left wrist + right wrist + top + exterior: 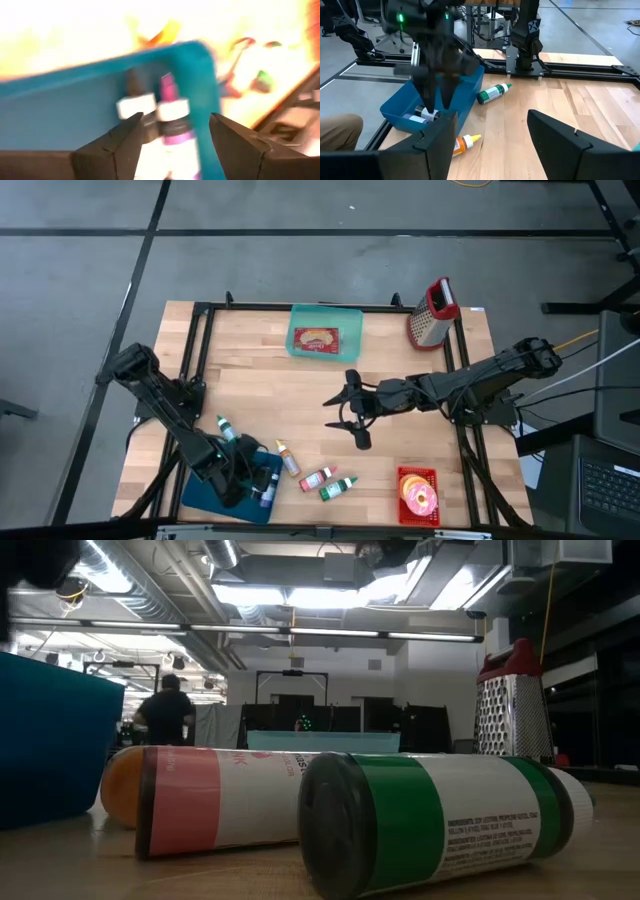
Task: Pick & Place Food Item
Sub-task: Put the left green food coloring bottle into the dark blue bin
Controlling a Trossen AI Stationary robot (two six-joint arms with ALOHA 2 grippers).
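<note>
A blue tray stands at the table's near left corner. My left gripper hangs open over it, pointing down. Between its fingers, in the left wrist view, lie a purple-capped bottle and a dark-capped bottle on the tray floor. Whether a finger touches them is hidden by blur. On the wood beside the tray lie a green-capped bottle, an orange bottle, a pink bottle and a green bottle. My right gripper waits open above mid-table.
A teal container with food stands at the far edge, with a metal grater with a red handle to its right. A red basket holding a donut sits near right. A person stands in the room behind.
</note>
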